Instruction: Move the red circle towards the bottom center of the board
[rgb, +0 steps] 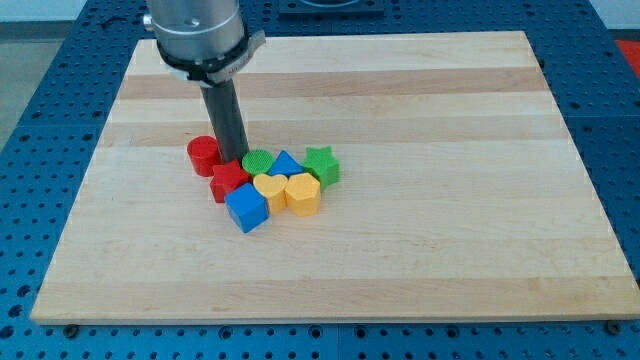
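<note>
The red circle lies on the wooden board, left of centre. My tip stands just to its right, touching or nearly touching it, between it and the green circle. Right below the tip is a red star-like block. A cluster follows to the right: a blue triangle, a green star, a yellow heart, a yellow hexagon, and a blue cube at the cluster's lower left.
The board lies on a blue perforated table. The arm's grey body hangs over the board's top left.
</note>
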